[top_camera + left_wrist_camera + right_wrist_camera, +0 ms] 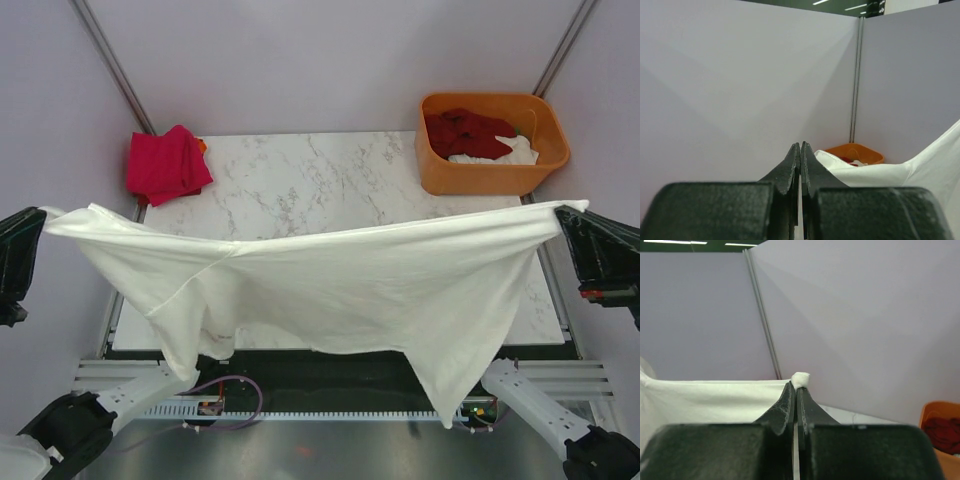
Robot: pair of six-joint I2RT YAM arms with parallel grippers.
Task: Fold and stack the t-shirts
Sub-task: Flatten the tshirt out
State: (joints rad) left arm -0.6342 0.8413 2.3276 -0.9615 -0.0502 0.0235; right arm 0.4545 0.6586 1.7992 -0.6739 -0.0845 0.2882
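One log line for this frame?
left end effector: shut on white t-shirt | right end effector: shut on white t-shirt | white t-shirt: stretched midair | pink-red t-shirt: far-left table corner

Left arm (125, 393) and right arm (535, 393) reach up and outward from their bases. Left gripper (38, 216) and right gripper (562, 212) sit level, well apart, jaws pressed together, each pinching the white t-shirt (340, 280).

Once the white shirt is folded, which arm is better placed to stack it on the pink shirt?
Probably left. The pink shirt lies at the far left corner of the table, nearer the left hand; the right hand holds the white shirt near the orange tub.
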